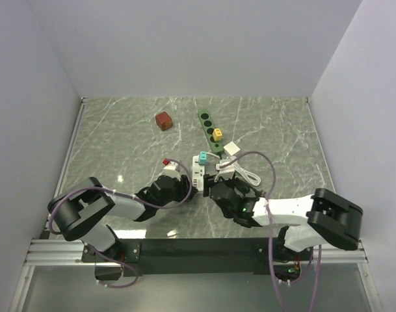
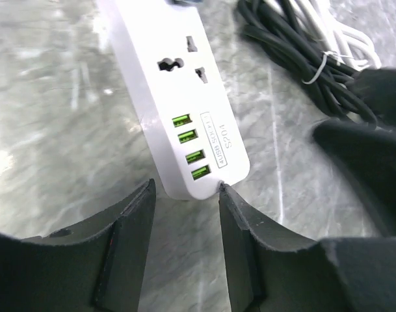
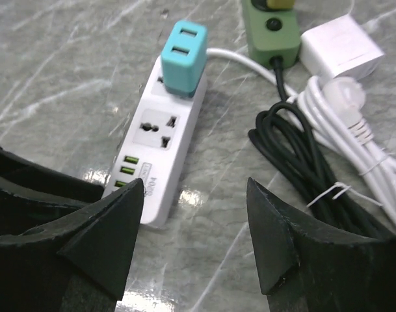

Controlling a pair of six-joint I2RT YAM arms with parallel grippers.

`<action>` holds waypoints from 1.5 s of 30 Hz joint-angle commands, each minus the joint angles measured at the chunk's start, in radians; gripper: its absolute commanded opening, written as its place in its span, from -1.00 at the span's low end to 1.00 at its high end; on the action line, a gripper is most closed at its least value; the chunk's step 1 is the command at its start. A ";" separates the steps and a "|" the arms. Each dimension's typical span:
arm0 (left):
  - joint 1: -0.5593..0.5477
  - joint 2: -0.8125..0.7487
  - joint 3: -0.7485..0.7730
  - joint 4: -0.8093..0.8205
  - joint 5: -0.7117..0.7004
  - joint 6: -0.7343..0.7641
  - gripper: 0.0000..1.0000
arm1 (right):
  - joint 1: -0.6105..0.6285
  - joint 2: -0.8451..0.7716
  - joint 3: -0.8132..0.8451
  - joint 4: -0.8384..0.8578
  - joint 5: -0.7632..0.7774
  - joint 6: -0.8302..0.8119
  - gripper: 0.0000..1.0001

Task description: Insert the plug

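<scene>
A white power strip (image 1: 197, 173) lies mid-table; it also shows in the left wrist view (image 2: 184, 91) and the right wrist view (image 3: 160, 146). A teal plug (image 3: 184, 55) stands in its far socket, also seen from the top (image 1: 202, 158). The middle socket is bare. My left gripper (image 2: 184, 195) is open and empty at the strip's near end, with its right fingertip (image 2: 227, 195) touching the strip's corner. My right gripper (image 3: 194, 198) is open and empty, just right of the strip's near end, over bare table.
A coiled black cable (image 3: 302, 156) and a white cable (image 3: 354, 130) lie right of the strip. A green power strip (image 1: 209, 127) with a yellow plug (image 1: 218, 134), a white adapter (image 1: 231, 148) and a red-brown cube (image 1: 163, 120) lie farther back.
</scene>
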 commanded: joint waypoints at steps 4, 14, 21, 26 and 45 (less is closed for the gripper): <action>0.009 -0.036 -0.022 -0.062 -0.108 0.030 -0.01 | -0.066 -0.100 -0.046 0.073 -0.072 -0.074 0.42; 0.011 -0.012 -0.016 -0.042 -0.076 0.031 -0.01 | -0.167 0.028 0.121 0.071 -0.213 -0.102 0.37; 0.011 -0.002 -0.004 -0.021 -0.062 0.060 0.03 | -0.252 0.028 0.158 0.088 -0.279 -0.123 0.36; 0.011 -0.025 -0.002 -0.008 -0.046 0.072 0.49 | -0.359 -0.004 0.182 0.071 -0.321 -0.159 0.36; 0.194 -0.334 -0.018 -0.131 -0.082 0.115 0.99 | -0.696 0.138 0.279 -0.056 -0.623 -0.208 0.45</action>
